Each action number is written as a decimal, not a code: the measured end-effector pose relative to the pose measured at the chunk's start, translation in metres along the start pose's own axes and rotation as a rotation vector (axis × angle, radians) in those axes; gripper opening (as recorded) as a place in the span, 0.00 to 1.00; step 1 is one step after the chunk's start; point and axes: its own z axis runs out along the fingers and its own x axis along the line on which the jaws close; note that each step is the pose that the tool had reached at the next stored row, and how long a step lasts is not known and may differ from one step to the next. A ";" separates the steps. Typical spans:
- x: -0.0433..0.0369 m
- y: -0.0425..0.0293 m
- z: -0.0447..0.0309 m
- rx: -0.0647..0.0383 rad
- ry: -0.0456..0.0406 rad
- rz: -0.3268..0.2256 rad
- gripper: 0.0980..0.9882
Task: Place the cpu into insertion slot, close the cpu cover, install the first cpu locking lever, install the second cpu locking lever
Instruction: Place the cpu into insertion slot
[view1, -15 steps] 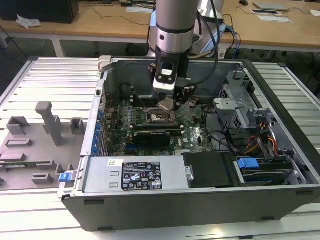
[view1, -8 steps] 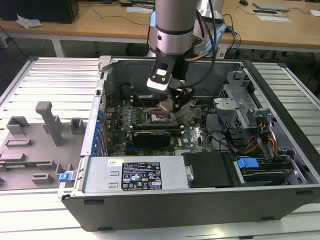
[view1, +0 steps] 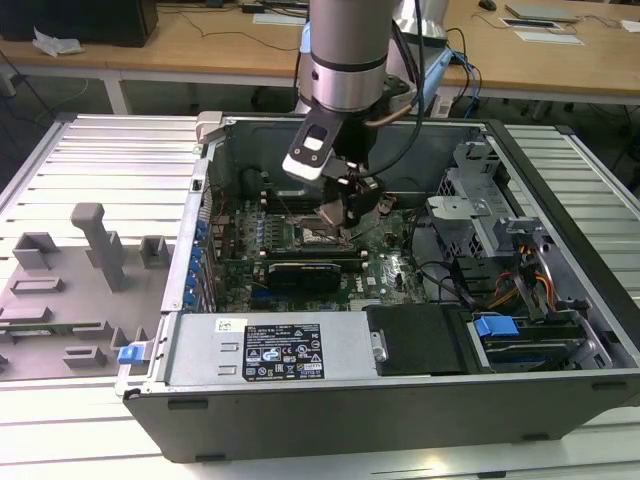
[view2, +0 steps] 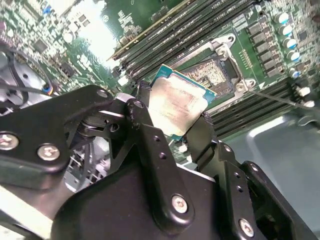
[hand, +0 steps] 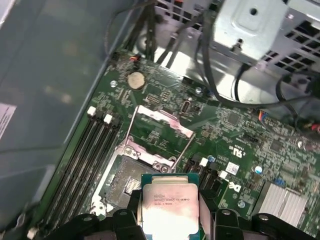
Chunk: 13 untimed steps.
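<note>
The gripper (view2: 175, 117) is clamped on the cpu (view2: 176, 102), its two black fingers (view2: 145, 112) pressing on opposite edges of the chip. That leaves the pale metal top uncovered and keeps the fingers off the underside, presumably so the chip can go down flat without anything touching its contacts. In both wrist views the cpu hangs clear of the board, just short of the insertion slot (hand: 125, 182) and not yet in it. It looks slightly tilted rather than level with the socket.

The slot itself lies bare, its dark contact field showing inside the silvery surround. The cpu cover (hand: 161, 125) is swung back on its hinge and stands at an angle above the green circuit board (hand: 235, 135) beyond the socket — out of the way, so nothing blocks the path down. Long memory slots (hand: 82, 155) run alongside the socket on one side, close enough that the fingers have little room there.

In the exterior view the arm (view1: 345, 50) reaches straight down into the open computer case (view1: 190, 300), which lies on its side on the slatted desk (view1: 100, 160) — the board faces upward.
</note>
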 end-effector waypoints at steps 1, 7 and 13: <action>0.0000 0.0000 0.0005 0.000 -0.0020 0.023 0.50; 0.0000 -0.0003 0.0030 -0.001 -0.0131 0.148 0.50; -0.0001 -0.0007 0.0077 -0.003 -0.0266 0.302 0.50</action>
